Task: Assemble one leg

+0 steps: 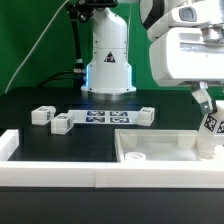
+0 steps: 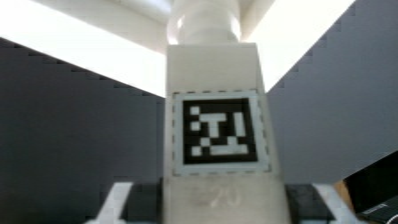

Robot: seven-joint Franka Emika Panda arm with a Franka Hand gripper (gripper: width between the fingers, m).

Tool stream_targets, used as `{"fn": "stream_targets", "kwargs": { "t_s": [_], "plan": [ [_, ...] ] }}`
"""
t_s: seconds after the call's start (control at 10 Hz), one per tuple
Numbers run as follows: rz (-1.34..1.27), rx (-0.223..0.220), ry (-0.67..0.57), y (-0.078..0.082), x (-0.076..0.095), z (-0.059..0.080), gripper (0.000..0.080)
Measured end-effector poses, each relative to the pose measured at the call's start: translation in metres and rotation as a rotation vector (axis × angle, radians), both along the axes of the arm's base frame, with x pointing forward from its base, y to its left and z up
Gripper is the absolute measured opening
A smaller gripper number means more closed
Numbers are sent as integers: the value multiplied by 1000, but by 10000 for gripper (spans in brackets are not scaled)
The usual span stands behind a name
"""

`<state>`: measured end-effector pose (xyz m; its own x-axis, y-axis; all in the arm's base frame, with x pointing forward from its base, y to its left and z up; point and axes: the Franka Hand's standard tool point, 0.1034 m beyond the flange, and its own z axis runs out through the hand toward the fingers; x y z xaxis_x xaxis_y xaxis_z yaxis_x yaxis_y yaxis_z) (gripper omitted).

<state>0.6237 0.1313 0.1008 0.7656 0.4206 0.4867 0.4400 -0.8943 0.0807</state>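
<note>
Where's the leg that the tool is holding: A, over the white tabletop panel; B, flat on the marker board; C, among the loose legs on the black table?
A: the tool holds the leg tilted above the tabletop panel at the exterior view's right, apart from the marker board.

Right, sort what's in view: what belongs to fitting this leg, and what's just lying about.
For the job:
- leg, clamped in the gripper
- tabletop, below the held leg

Lying about:
- three spare legs on the black table
- marker board between them
</note>
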Motion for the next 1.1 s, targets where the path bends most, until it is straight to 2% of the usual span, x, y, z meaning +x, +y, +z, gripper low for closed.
{"fn": "stream_targets", "kwargs": {
  "t_s": [0.5,0.8,1.1],
  "plan": [
    [-4,6,-8,-1,0,-8,294],
    [-19,6,-5,-11,-3,-13,294],
    [-34,21,-56,-16,-6,-13,294]
  ]
}}
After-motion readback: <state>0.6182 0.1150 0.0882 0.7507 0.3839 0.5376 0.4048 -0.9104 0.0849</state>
